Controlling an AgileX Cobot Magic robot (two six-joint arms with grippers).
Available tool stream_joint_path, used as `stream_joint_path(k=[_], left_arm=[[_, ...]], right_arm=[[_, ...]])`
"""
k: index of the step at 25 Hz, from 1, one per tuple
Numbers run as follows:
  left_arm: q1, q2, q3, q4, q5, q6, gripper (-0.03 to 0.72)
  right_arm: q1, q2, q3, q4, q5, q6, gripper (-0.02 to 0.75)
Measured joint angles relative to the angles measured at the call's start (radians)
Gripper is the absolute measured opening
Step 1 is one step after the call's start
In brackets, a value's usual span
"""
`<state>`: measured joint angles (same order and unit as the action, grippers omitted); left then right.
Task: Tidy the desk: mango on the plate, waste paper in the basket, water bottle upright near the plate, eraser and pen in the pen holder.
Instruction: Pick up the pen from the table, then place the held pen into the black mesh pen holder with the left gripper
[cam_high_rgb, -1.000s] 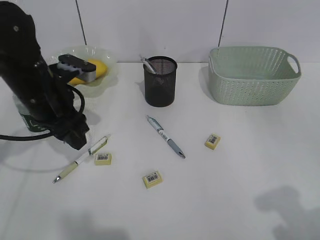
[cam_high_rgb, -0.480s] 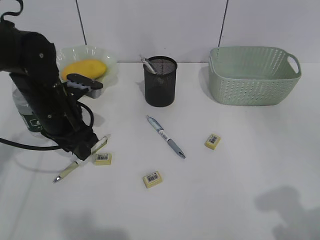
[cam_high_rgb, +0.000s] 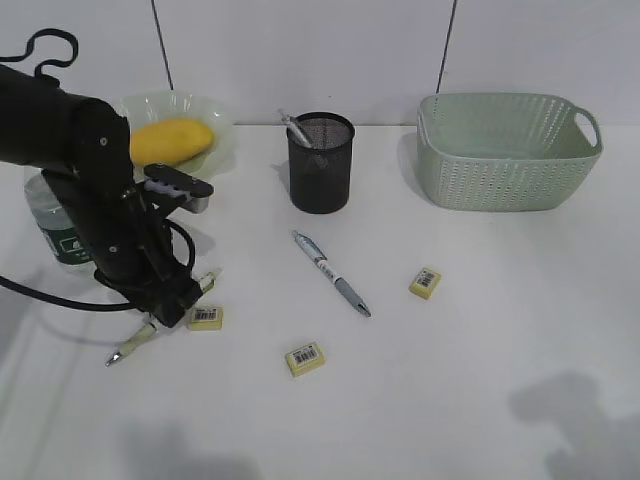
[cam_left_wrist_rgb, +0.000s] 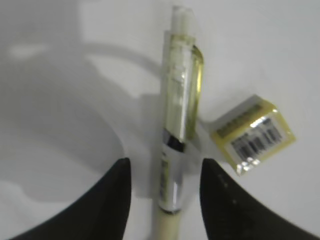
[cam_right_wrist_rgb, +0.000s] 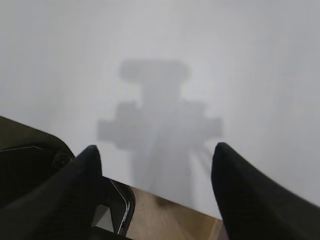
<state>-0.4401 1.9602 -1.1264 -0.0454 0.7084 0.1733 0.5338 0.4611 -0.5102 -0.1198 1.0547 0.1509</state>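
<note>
My left gripper (cam_high_rgb: 176, 304) (cam_left_wrist_rgb: 165, 167) is down on the desk (cam_high_rgb: 480, 390), open, with its jaws either side of a cream pen (cam_high_rgb: 133, 346) (cam_left_wrist_rgb: 179, 105) and not touching it. A yellow eraser (cam_high_rgb: 206, 318) (cam_left_wrist_rgb: 252, 134) lies just right of it. A blue-grey pen (cam_high_rgb: 332, 273) and two more erasers (cam_high_rgb: 305, 358) (cam_high_rgb: 425, 282) lie mid-desk. The mango (cam_high_rgb: 172, 140) sits on the plate (cam_high_rgb: 218, 118). The water bottle (cam_high_rgb: 60, 232) stands upright behind the left arm. The pen holder (cam_high_rgb: 320, 170) holds one pen. The basket (cam_high_rgb: 508, 150) is back right. Waste paper is out of view. My right gripper (cam_right_wrist_rgb: 156, 147) hangs open and empty.
The left arm's black cable (cam_high_rgb: 60, 300) loops over the desk's left side. In the right wrist view the desk's front edge (cam_right_wrist_rgb: 200, 207) shows, with a dark object (cam_right_wrist_rgb: 30, 165) below it at lower left.
The left arm has swung down and right onto the cream pen, uncovering the mango and plate. Its jaws have narrowed a little. The right gripper has not moved.
</note>
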Motion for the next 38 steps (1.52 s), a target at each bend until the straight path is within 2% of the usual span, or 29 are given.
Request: stream_joint_path(k=[6, 18, 23, 31, 38], left_arm=[[0.0, 0.0, 0.0, 0.033, -0.042, -0.001, 0.24], [0.0, 0.028, -0.012, 0.033, -0.029, -0.029, 0.221], [0.0, 0.028, -0.013, 0.045, -0.014, -0.046, 0.103], [0.0, -0.001, -0.009, 0.024, 0.044, -0.046, 0.103], [0.0, -0.179, -0.004, -0.014, 0.034, -0.047, 0.103]], right_arm=[[0.0, 0.0, 0.0, 0.0, 0.0, 0.0, 0.543], [0.0, 0.0, 0.0, 0.0, -0.001, 0.0, 0.541], [0.0, 0.0, 0.0, 0.0, -0.001, 0.0, 0.541], [0.0, 0.0, 0.0, 0.0, -0.001, 0.0, 0.543], [0.0, 0.0, 0.0, 0.0, -0.001, 0.0, 0.541]])
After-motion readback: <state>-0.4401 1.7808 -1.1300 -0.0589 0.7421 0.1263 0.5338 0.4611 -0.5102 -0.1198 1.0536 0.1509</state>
